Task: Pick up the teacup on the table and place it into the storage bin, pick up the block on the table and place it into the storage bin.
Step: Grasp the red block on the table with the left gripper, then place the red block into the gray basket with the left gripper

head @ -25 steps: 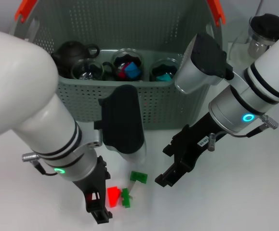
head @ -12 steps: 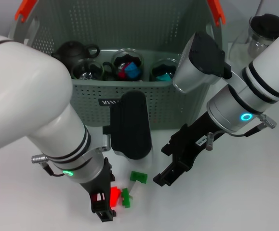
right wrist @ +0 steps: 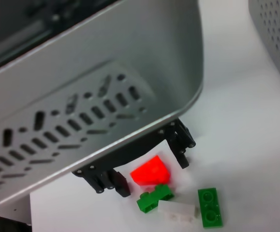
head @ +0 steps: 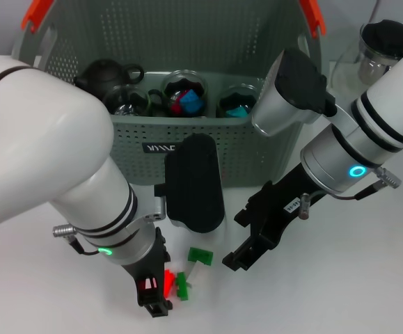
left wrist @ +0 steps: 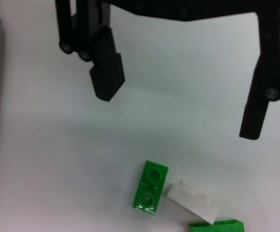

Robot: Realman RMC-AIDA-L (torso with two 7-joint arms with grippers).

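Left gripper reaching steeply down to the table, fingers spread open around the red block, nothing clamped. Beside it, two green blocks and one white block, the flat green one's long axis roughly parallel to the storage bin. Right gripper low beside them, open. Three glass teacups upright inside the bin.

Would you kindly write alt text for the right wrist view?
The left hand is lowered over a red block on the white table, its fingers either side. Beside it lie two green blocks and a white one.
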